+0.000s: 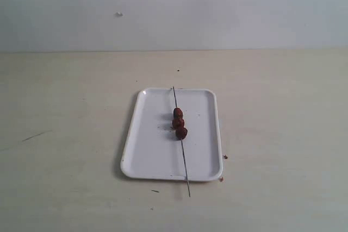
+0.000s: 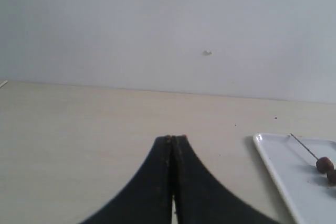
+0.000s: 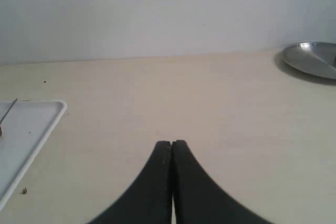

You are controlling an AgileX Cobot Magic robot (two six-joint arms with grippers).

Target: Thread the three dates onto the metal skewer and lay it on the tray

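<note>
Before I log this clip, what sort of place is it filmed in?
Probably a bare lab test bench, not a kitchen: plain pale tabletop, blank white wall, a white tray with skewered dates, and a metal dish.

tray (image 1: 157, 150) on table (image 1: 65, 134), skewer (image 1: 184, 158) lying across tray, three dates (image 1: 179, 123) threaded mid-skewer
</note>
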